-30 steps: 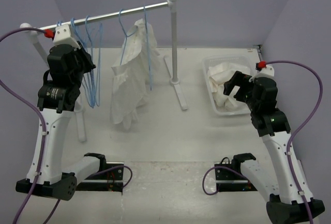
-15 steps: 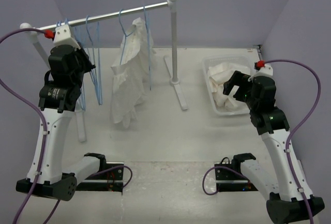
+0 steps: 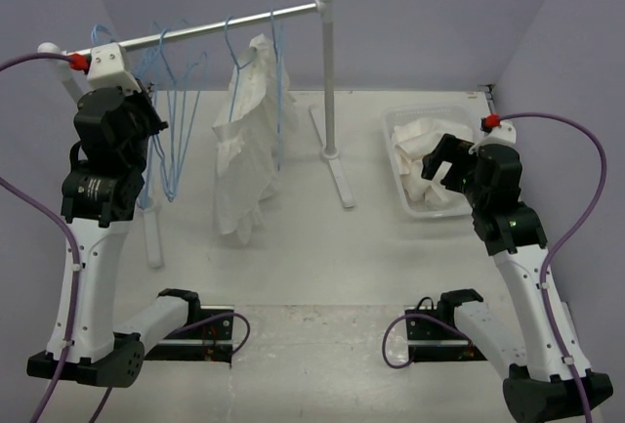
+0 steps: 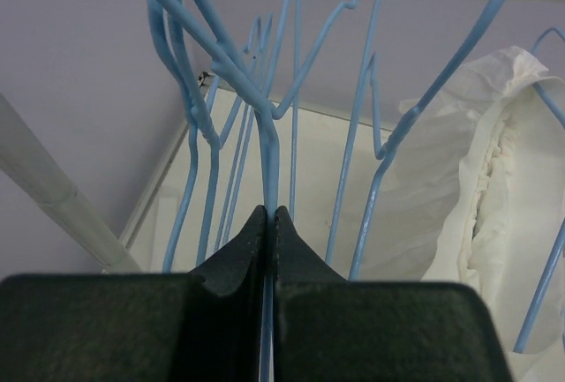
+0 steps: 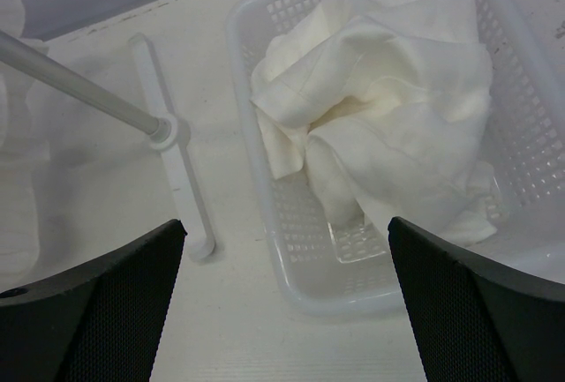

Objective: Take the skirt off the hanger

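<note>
The skirt (image 3: 430, 149) lies crumpled in the clear plastic basket (image 3: 389, 154), off any hanger. My right gripper (image 3: 437, 164) hangs open just above it, holding nothing. From the right wrist, the skirt (image 5: 388, 108) fills most of the basket (image 5: 353, 298), and the right gripper (image 5: 284, 223) stands over its near rim. My left gripper (image 3: 148, 118) is up by the rail's left end. The left gripper (image 4: 269, 214) is shut on the straight wire of a bare blue hanger (image 4: 267, 153), one of several hangers (image 3: 176, 140) on the rail.
A longer, narrower white garment (image 3: 244, 149) hangs from blue hangers mid-rail, its ends dangling. The left wrist view shows this garment (image 4: 459, 161) to the right. The silver rail (image 3: 244, 22) slopes up to a white post (image 3: 330, 81) with a floor foot (image 5: 172, 179).
The left jaws closed on the hanger wire. The left arm then drew left and up, swinging the cluster of bare hangers leftward. The right arm stayed still.
</note>
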